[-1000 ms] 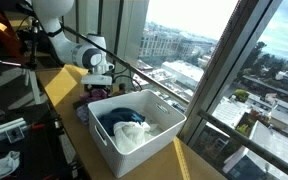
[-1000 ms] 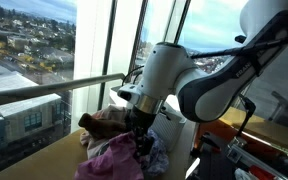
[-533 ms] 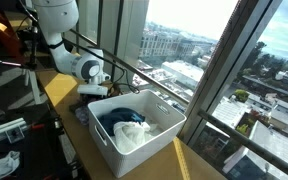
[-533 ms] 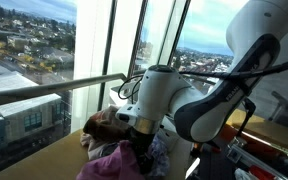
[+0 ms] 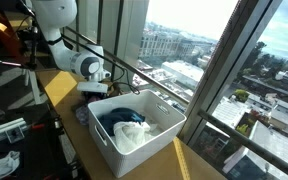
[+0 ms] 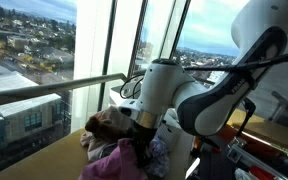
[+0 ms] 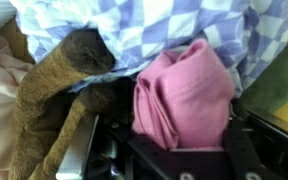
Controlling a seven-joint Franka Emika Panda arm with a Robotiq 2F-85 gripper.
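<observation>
In the wrist view a folded pink cloth [image 7: 184, 95] fills the gap between the dark fingers of my gripper [image 7: 182, 125], which press on it from both sides. Above it lies a blue-and-white checked cloth [image 7: 174, 30], and to its left a brown plush toy [image 7: 54, 90]. In an exterior view my gripper [image 6: 139, 148] is sunk into the heap of clothes, with the pink cloth [image 6: 112, 162] and the brown plush toy [image 6: 104, 124] around it. In an exterior view my gripper [image 5: 96, 82] is low over the pile, just behind the white bin [image 5: 152, 150].
The white bin holds a dark blue garment [image 5: 119, 117] and a white one [image 5: 134, 135]. The pile and the bin rest on a wooden counter [image 5: 59, 88] along tall windows with a rail [image 5: 154, 82]. Dark equipment [image 5: 4, 70] stands on the room side.
My gripper has come down into the clothes pile and its fingers have drawn in on the pink cloth. The bin has not moved.
</observation>
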